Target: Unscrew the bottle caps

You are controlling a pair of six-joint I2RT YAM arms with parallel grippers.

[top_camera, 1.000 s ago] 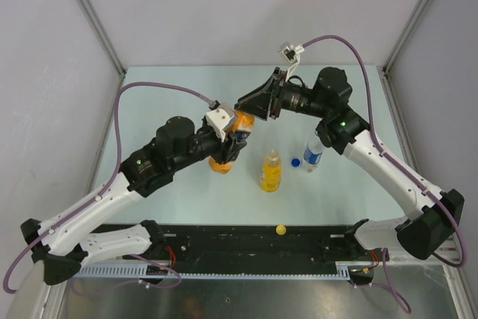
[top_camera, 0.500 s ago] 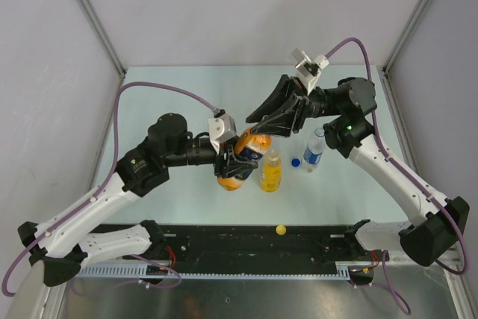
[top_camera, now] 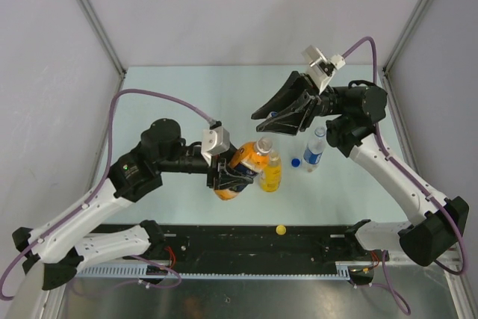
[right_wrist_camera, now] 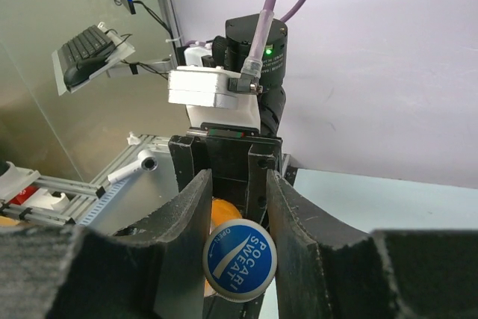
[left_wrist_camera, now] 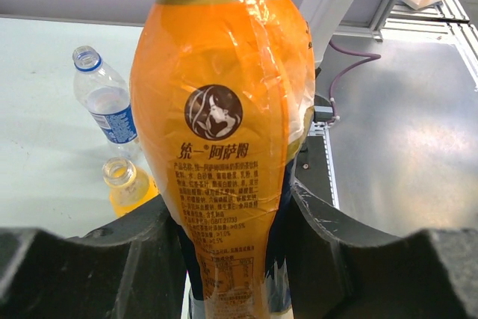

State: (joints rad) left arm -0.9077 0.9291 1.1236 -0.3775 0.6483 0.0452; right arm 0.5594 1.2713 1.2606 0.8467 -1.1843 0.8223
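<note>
Orange bottle (top_camera: 249,159) tilted, neck far-right

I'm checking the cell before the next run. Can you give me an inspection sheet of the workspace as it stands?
Surface: pale green table, no spills seen.
Job's things: orange bottle uncapped, held tilted; yellow bottle and clear bottle upright, both uncapped; blue cap on the table; yellow cap on the black rail.
Clutter: nothing seen.
Grippers: left gripper shut on the orange bottle; right gripper shut on the Pocari Sweat cap.
Cables: purple cable looping over each arm, clear of the bottles.
Surroundings: grey walls, metal frame posts.
</note>
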